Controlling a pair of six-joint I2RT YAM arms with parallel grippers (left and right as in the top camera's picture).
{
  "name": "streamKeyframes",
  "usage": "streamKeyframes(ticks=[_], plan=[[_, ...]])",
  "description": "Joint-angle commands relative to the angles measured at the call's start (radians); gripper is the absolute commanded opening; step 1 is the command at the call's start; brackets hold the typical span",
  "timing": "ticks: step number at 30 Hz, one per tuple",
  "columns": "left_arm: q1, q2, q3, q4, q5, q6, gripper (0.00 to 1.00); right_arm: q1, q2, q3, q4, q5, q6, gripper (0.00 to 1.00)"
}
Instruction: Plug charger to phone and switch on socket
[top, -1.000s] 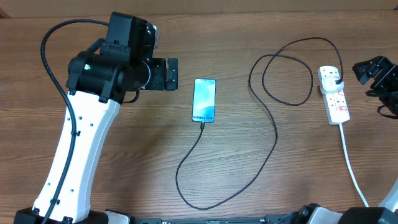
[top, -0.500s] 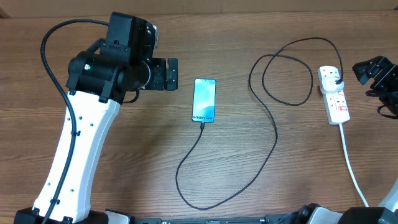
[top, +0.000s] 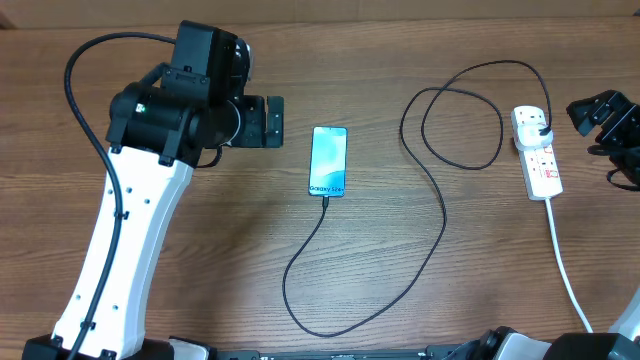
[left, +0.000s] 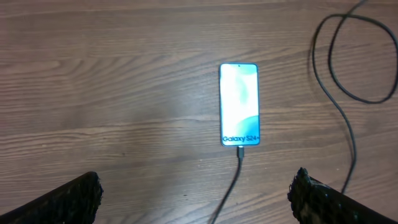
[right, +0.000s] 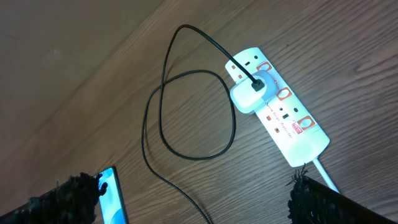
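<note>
Left gripper (top: 272, 119) is being held spread and empty high above the table, left of the phone (top: 328, 161). Right gripper (top: 590, 112), likewise spread, is being held near the socket (top: 540, 160), apart from it. Phone is being observed flat at mid-table, long axis running far-to-near, port end pointing at the near edge, with the charger (top: 443, 215) tip apparently seated. Charger's plug (right: 252, 93) is being observed in the socket. Switching on is being judged the step in hand: a red switch (right: 286, 93) is to be pressed straight down by a right fingertip.
</note>
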Motion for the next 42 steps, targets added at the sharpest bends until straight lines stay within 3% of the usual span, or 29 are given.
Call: streamKeyframes(ticks=[1,12,18,22,35,42], plan=[[0.002,-0.087,-0.023,0.014,-0.042,0.026,1.0,0.008,0.001,0.021,0.003,-0.001,-0.001,1.0],[0.014,-0.462,-0.482,0.375,-0.042,0.026,1.0,0.008,0.001,0.021,0.003,-0.001,-0.001,1.0],[0.113,-0.698,-0.748,0.61,0.051,0.026,1.0,0.008,0.001,0.021,0.003,-0.001,-0.001,1.0],[0.17,-0.858,-0.922,0.815,0.114,0.026,1.0,0.008,0.001,0.021,0.003,-0.001,-0.001,1.0],[0.258,-1.315,-1.533,1.549,0.123,0.026,1.0,0.008,0.001,0.021,0.003,-0.001,-0.001,1.0],[0.326,-1.48,-1.713,1.622,0.124,0.026,1.0,0.008,0.001,0.021,0.004,-0.001,-0.001,1.0]])
